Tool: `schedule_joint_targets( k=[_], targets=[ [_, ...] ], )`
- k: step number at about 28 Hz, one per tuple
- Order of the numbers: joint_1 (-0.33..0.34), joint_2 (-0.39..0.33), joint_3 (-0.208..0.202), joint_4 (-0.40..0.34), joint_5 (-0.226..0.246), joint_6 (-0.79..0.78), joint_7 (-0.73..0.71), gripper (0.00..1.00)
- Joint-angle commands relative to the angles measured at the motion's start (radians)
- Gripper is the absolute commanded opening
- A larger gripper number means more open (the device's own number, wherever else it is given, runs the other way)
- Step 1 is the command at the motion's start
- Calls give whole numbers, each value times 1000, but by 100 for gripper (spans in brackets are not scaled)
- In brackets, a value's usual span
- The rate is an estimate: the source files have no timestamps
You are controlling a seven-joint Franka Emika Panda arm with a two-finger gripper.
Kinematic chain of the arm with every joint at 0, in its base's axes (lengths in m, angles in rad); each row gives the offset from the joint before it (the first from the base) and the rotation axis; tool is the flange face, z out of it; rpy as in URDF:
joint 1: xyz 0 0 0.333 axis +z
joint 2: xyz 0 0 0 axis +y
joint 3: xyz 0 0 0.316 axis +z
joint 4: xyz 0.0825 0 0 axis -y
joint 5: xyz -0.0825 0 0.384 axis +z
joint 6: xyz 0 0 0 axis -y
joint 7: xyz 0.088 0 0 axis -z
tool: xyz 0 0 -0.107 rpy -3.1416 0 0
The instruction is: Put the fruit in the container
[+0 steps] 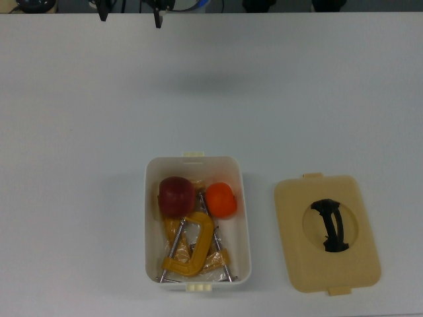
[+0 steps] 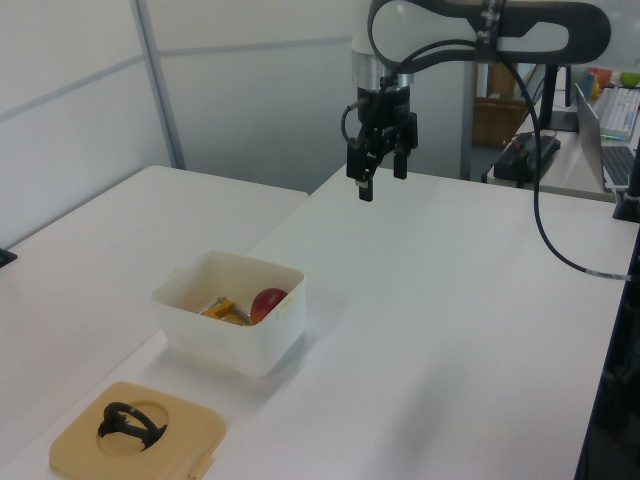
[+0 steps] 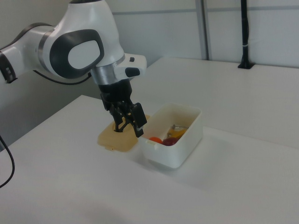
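Here the gripper (image 2: 381,180) hung empty above the table (image 1: 79,132), fingers spread. Well apart from it, toward the top view's bottom, the tub (image 1: 246,218) held the apple (image 1: 176,196) and orange (image 1: 221,199), side by side, beside the clamps (image 1: 192,251). The lid (image 1: 327,234) lay just beyond the tub.
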Motion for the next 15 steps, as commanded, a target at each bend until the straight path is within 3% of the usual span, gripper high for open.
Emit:
schedule_joint_targets(
  k=[1, 15],
  targets=[
    [-9, -5, -7, 12, 11, -28, -30, 100],
    [-17, -5, -1, 12, 12, -28, -30, 100]
  ],
)
